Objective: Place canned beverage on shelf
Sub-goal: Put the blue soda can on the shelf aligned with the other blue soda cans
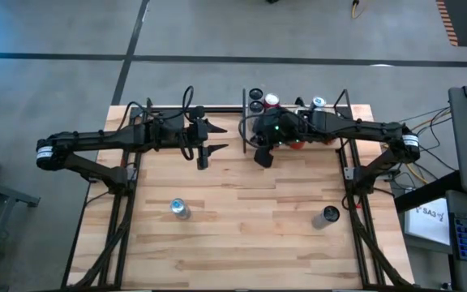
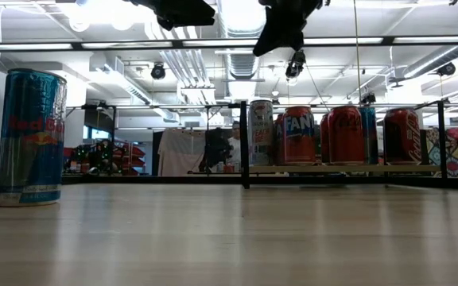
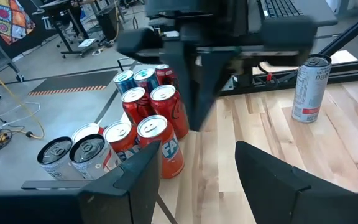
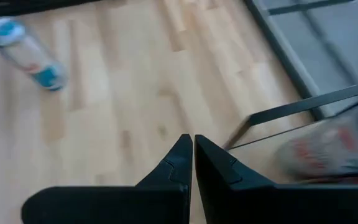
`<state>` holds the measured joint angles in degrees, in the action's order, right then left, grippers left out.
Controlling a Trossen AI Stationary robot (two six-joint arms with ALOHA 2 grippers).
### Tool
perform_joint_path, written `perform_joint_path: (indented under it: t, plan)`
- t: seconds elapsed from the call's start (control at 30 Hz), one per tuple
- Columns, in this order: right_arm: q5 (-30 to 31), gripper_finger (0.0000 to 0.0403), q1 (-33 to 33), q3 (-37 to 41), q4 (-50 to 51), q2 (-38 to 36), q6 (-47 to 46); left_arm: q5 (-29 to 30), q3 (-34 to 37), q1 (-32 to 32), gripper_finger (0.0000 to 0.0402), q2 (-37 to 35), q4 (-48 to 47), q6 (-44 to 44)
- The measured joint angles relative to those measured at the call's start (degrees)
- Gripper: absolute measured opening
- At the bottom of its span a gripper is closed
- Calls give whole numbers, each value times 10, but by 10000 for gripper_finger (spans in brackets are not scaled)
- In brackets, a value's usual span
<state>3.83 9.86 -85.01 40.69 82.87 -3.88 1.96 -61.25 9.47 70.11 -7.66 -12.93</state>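
I see the shelf (image 1: 298, 150) at the table's far edge, right of centre, packed with cans (image 3: 143, 134). Right gripper (image 1: 263, 156) hangs above the shelf's near-left corner, fingers pressed together, nothing in them. Left gripper (image 1: 211, 138) is up near the far edge at mid-table, fingers roughly half apart, empty. Blue-and-silver can (image 1: 179, 208) stands toward the near-left of the table (image 1: 242, 235), dark-topped can (image 1: 327, 216) toward the near-right.

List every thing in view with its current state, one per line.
Left gripper: fingers open, empty, raised.
Right gripper: fingers shut, empty.
Shelf: loaded with upright cans.
Blue can: upright on the table.
Dark-topped can: upright on the table.
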Motion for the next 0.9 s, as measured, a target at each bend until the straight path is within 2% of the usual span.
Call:
perform_joint_path:
  t: [0.13,0.27,0.9]
  plan:
    - [-40,9,-15,0,9,0,-32,0,0,0,190,0,0,1]
    - [-56,9,-30,0,19,0,-62,0,0,0,190,0,0,2]
    - [-59,9,-94,0,112,0,-178,0,0,0,190,0,4,6]
